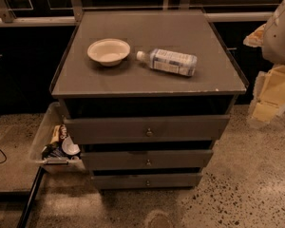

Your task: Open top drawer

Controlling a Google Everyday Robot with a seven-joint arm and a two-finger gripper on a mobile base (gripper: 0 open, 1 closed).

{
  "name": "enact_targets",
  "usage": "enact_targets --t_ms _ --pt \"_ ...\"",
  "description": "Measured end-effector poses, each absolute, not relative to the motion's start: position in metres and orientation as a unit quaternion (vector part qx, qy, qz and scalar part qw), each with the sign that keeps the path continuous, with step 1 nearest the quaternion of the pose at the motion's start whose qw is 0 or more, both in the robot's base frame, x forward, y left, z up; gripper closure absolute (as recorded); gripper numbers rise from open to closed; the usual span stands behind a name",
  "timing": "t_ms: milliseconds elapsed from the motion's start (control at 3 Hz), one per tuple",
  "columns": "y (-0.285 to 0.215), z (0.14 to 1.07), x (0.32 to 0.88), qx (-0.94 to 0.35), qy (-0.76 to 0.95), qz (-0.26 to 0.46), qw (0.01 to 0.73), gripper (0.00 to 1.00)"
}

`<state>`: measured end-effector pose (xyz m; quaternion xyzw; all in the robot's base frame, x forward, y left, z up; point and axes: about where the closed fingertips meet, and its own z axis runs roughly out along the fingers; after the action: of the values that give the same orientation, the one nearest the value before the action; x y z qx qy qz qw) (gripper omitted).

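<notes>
Cluttered bin [40, 137] beside top drawer [185, 127], left; bowl [109, 51], bottle [171, 61] on cabinet [147, 25]; claw [270, 96] far right, state unclear

white rounded arm [281, 30], cream blocky end effector [270, 96] at right edge.

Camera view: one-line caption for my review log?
Gripper at the right edge, away from the top drawer; bowl and lying bottle on the cabinet top.

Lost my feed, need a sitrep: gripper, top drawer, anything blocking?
Gripper at right edge, beside grey cabinet. Wide grey top drawer untouched, dark gap above its front. Nothing before its small round metal knob.
</notes>
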<state>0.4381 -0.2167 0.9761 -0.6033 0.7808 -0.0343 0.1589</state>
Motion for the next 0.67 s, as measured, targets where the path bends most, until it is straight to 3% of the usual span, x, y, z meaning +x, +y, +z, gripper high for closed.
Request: enact_targets --t_ms 667 --pt "-0.2152 0.9715 0.4314 -0.613 0.773 -0.035 0.158 0.0"
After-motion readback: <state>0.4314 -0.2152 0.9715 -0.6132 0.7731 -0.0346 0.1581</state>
